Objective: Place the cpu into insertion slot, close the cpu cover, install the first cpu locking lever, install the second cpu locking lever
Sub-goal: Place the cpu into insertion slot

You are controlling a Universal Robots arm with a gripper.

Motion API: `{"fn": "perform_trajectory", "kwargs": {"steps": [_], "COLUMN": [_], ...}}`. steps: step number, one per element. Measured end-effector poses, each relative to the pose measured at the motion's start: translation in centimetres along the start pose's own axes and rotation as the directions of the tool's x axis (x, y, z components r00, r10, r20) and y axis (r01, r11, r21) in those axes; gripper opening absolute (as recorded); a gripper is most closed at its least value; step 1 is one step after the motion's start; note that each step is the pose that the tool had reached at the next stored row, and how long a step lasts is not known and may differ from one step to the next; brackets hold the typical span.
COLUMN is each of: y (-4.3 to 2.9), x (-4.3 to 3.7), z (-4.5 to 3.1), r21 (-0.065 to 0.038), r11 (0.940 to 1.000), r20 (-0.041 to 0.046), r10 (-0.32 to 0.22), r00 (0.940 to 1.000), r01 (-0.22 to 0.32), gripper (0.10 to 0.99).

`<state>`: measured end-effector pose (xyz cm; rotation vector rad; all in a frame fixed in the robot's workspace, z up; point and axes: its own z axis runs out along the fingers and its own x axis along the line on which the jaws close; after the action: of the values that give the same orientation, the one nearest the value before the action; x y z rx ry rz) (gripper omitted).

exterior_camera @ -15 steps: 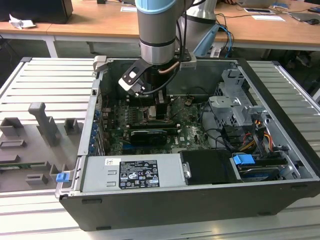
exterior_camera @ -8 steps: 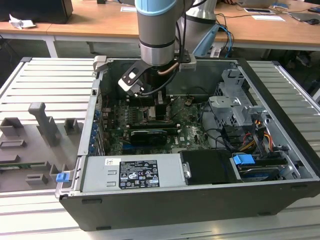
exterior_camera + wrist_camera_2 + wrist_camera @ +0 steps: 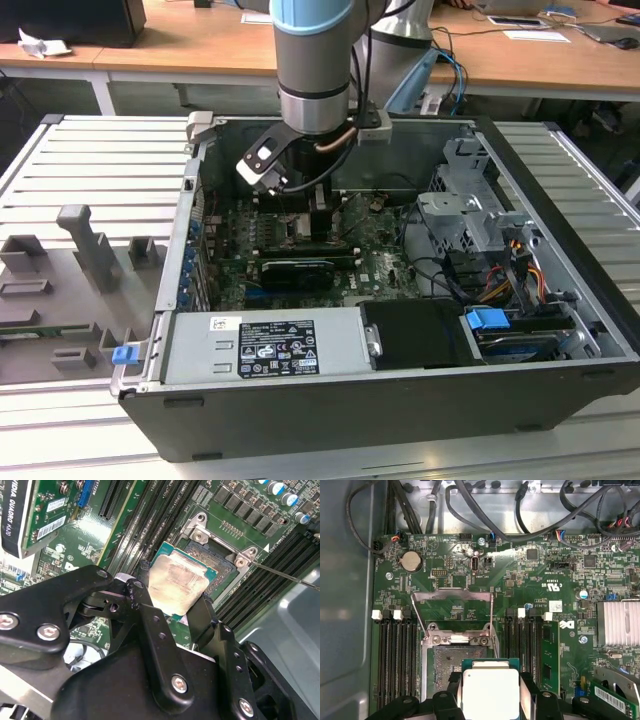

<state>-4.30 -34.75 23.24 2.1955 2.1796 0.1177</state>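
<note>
Jaws grip the cpu (image 3: 177, 582) by two opposite edges near the insertion slot (image 3: 447, 666), a light, stiff chip, likely fragile underneath.

A: Exterior view: even overhead room light; the computer case (image 3: 330, 420) interior sits dim, arm (image 3: 312, 60) shading the circuit board (image 3: 385, 268).
B: Second wrist view: white glare patch on the circuit board (image 3: 87, 535), dull sheen on the cpu (image 3: 180, 580); the black tool (image 3: 172, 592) swallows detail.
A: First wrist view: hot streak along the board's far edge, case wall hazy grey.
</note>
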Motion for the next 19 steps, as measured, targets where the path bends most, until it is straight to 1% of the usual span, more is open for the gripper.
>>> {"fn": "perform_trajectory", "kwargs": {"steps": [12, 19], "y": [-0.03, -0.05], "x": [0.01, 0.36], "z": [0.26, 0.40], "r21": [0.000, 0.000], "r11": [1.0000, 1.0000], "r20": [0.0001, 0.0001], "r10": [0.000, 0.000], "r00": [1.0000, 1.0000], "r01": [0.000, 0.000], "gripper": [0.541, 0.541]}}
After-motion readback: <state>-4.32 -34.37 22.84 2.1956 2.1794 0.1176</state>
